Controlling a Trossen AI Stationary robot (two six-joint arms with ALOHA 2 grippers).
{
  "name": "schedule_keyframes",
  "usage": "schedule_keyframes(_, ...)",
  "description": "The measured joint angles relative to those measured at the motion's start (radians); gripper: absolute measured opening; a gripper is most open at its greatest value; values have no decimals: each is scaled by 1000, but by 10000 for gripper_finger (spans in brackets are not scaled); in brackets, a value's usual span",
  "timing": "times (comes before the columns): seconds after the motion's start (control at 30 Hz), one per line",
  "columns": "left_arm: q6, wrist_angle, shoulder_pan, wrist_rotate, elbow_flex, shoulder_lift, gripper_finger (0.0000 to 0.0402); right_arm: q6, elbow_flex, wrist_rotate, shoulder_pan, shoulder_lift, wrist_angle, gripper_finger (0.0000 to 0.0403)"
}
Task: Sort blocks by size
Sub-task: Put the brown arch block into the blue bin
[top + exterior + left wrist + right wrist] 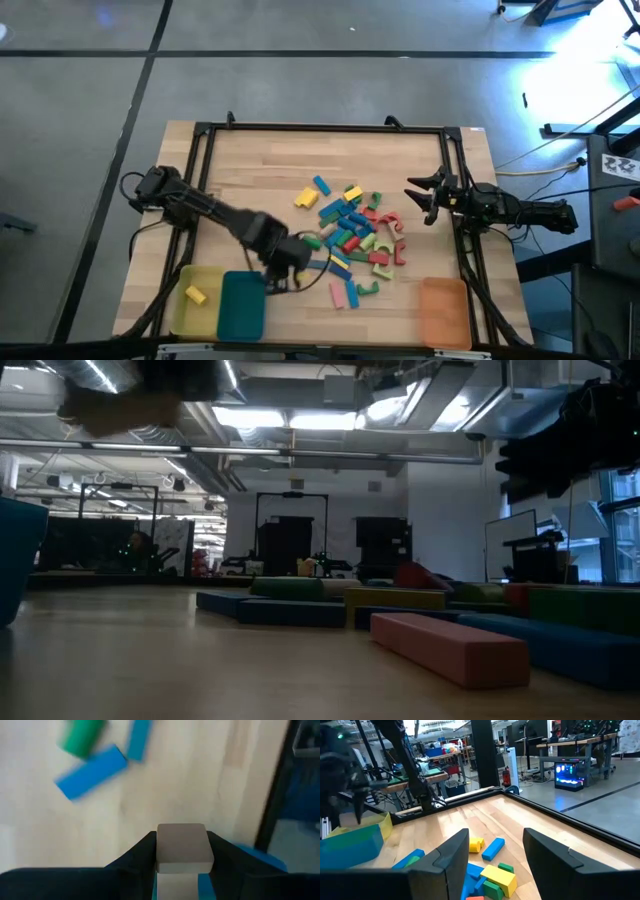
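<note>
Nearest the front edge of the table [250,150], the yellow tray [190,315], teal tray [242,306] and orange tray [444,312] are lying in a row, the yellow and teal ones touching and the orange one well apart toward the right. One small yellow block [195,294] is resting inside the yellow tray. Just behind the teal tray, the left pincer [285,268] is hanging over the wood at the near left edge of the blocks [350,235]; in the left wrist view its dark fingers [135,857] are showing with a pale block gripped between them. Beyond the teal tray, the blocks are lying loose in a heap around the middle of the table, blue, green, red, yellow and pink pieces touching and overlapping, with a pink bar [448,647] lying nearest the low camera. Farther right of that heap, the right pincer [428,198] is waiting above the table's right rail, its fingers [451,851] standing apart and holding nothing.
</note>
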Motion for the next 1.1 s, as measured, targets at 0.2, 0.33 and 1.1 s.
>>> schedule_keyframes(0.2,-176,18,-117,18,-69,1,130,0,0,0,0,0,0,190)
schedule_keyframes(0.33,-296,16,-180,18,-118,2,131,0,0,0,0,0,0,190)
schedule_keyframes(1.1,-570,176,-269,17,-386,3,132,0,0,-45,0,0,26,190)
